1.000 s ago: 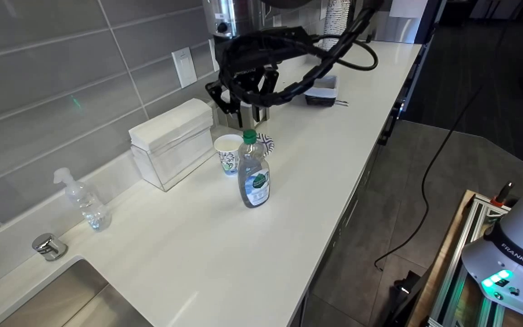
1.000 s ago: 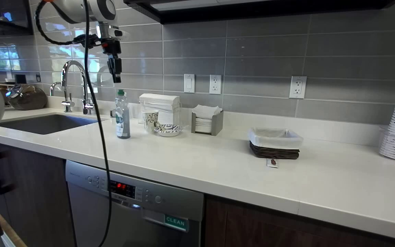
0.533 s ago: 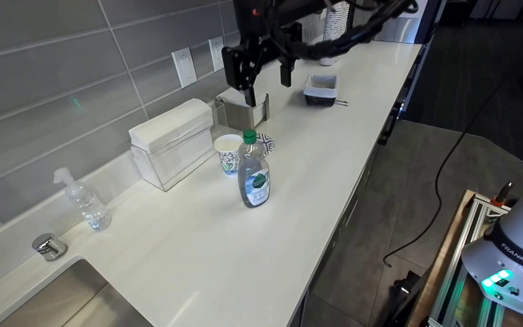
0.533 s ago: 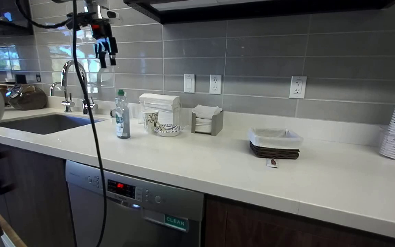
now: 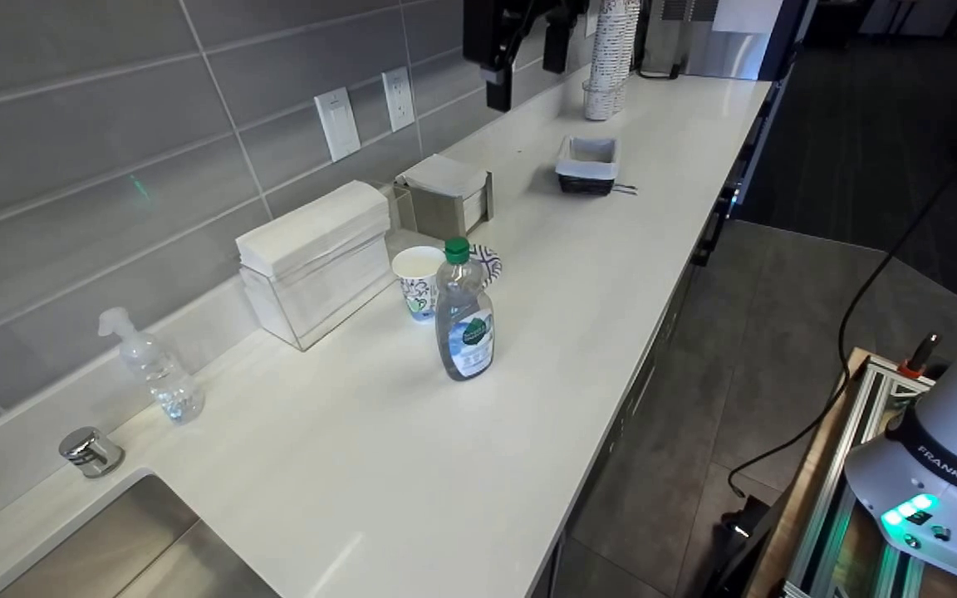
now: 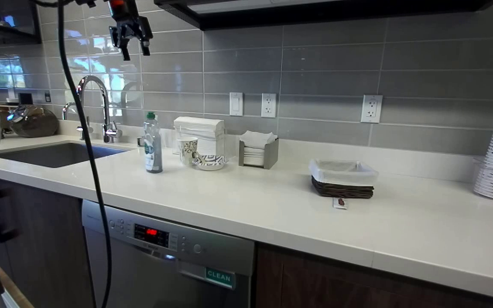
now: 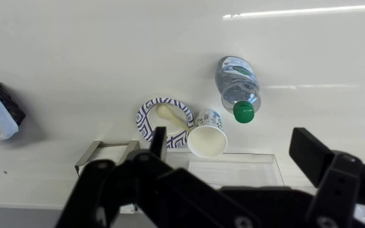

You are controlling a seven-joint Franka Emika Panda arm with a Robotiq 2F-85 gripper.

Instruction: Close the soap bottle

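The soap bottle [image 5: 468, 336] stands upright on the white counter in both exterior views. Its green cap [image 6: 151, 115] sits on the neck, with no raised lid showing. Seen from above in the wrist view, the same bottle [image 7: 238, 77] has its green cap [image 7: 244, 112] towards my gripper [image 7: 231, 139]. Wide apart are the black fingers [image 7: 310, 155], with nothing held between them. High over the counter, well above the bottle and clear of it, my gripper [image 6: 135, 52] hangs open; in an exterior view only the lower part of the gripper [image 5: 528, 76] shows at the top edge.
Close beside the bottle are a patterned paper cup [image 7: 207, 141] and a paper bowl [image 7: 144, 118] with a spoon. Behind stand a napkin holder [image 5: 321, 266] and a smaller one [image 6: 258, 149]. A clear pump bottle [image 5: 159, 374] stands near the sink [image 6: 58, 155]; a lined basket [image 6: 343, 179] lies further along.
My gripper has risen from just above the bottle's cap, and its fingers have spread apart. The hanging cable has swung along. Bottle and cap stand where they were.
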